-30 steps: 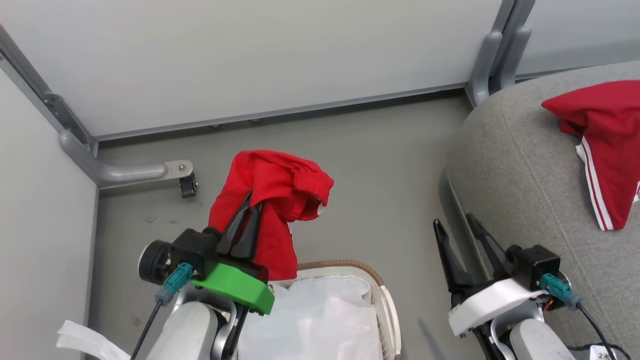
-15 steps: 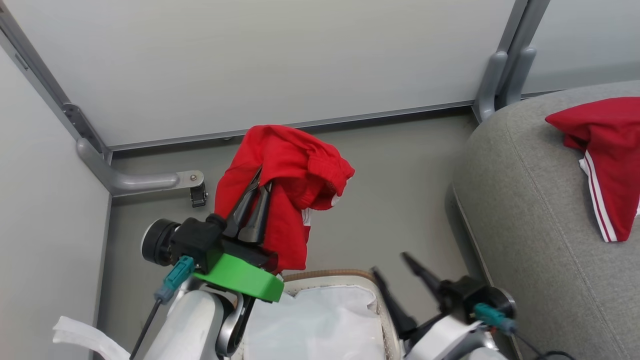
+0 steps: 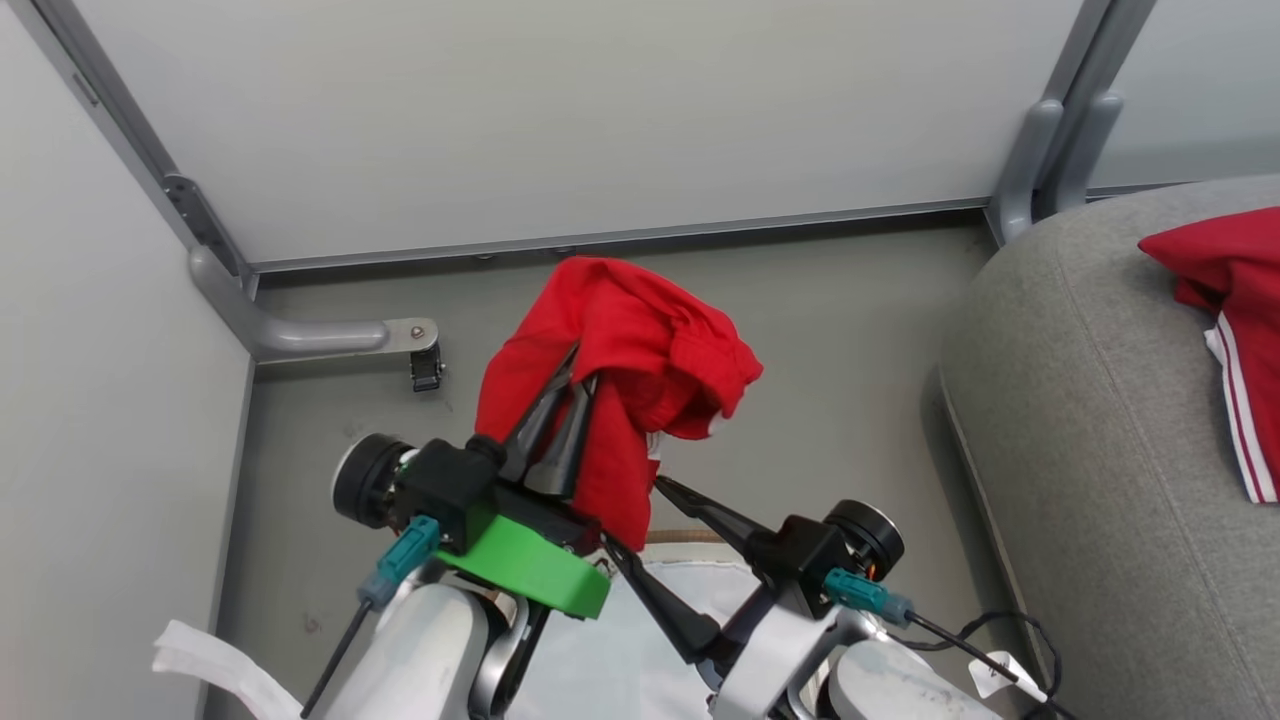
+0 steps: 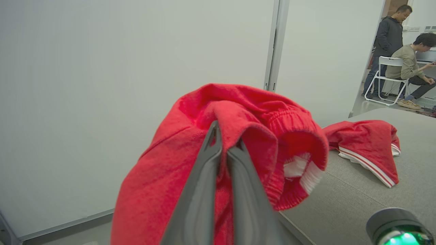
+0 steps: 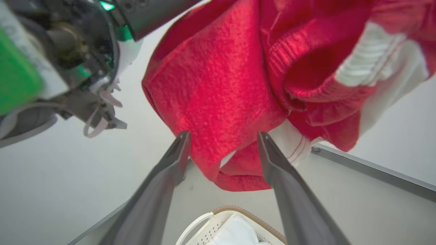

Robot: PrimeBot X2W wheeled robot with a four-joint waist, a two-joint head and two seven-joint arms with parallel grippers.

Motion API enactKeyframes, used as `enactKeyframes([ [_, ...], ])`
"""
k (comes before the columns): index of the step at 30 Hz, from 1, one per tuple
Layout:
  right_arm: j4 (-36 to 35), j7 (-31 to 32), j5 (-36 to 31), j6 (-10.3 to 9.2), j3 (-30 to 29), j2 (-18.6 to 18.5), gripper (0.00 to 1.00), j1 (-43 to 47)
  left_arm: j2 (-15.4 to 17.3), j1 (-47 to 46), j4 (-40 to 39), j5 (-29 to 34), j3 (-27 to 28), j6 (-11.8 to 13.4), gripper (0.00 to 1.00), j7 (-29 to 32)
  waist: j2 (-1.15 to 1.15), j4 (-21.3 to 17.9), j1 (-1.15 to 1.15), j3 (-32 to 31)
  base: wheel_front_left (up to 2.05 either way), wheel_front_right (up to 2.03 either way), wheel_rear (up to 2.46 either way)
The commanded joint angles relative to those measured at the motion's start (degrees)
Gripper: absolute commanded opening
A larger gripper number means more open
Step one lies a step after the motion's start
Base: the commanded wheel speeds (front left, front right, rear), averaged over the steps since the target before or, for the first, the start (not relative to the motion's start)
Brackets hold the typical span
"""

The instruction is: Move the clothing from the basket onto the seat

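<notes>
My left gripper (image 3: 575, 368) is shut on a red garment (image 3: 640, 335), held up above the floor; the cloth drapes over the fingers (image 4: 207, 177) and hangs down to the right. My right gripper (image 3: 632, 512) is open, turned leftward, with the garment's lower hem (image 5: 218, 88) hanging between its two fingertips (image 5: 184, 139). The white basket (image 3: 690, 537) with its brown rim and cloth liner sits below both grippers. A second red garment (image 3: 1230, 290) with white stripes lies on the grey seat (image 3: 1100, 420) at the right.
Pale wall panels close off the back and left, with a grey metal bracket (image 3: 320, 335) on the floor by the corner. A seated person (image 4: 408, 64) and a standing person (image 4: 390, 34) are far off beyond the seat (image 4: 340, 204).
My right gripper swung left from beside the seat to under the hanging garment, its open fingers now around the hem. The left gripper raised the garment slightly; the camera also shifted.
</notes>
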Motion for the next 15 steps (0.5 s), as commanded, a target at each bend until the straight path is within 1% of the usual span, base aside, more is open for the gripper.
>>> enactKeyframes([
  [1, 0.5, -0.1, 0.4, -0.08, 0.2, -0.1, 1.0, -1.1, -0.3, -1.1, 0.2, -0.2, -0.5, -0.2, 0.0, 0.0, 0.0, 0.9, 0.0, 0.2, 0.0, 0.0, 0.0],
  [6, 1.6, -0.1, 1.0, -0.08, 0.2, 0.4, 1.0, -2.9, -0.6, -1.3, 0.4, -0.6, -2.0, -0.2, 0.0, 0.0, 0.0, 2.2, 0.0, 0.1, 0.0, 0.0, 0.0],
  [13, 3.3, -0.1, -1.1, -0.08, -1.2, 0.7, 1.0, -5.7, -0.9, -1.4, 0.1, -1.2, -4.8, -0.2, 0.0, 0.0, 0.0, 3.7, 0.0, 0.3, 0.0, 0.0, 0.0],
  [15, 3.1, -0.1, -0.5, -0.07, -1.2, 0.8, 1.0, -6.1, -0.9, -1.4, 0.1, -1.6, -5.6, -0.2, 0.0, 0.0, 0.0, 4.1, 0.0, 0.3, 0.0, 0.0, 0.0],
])
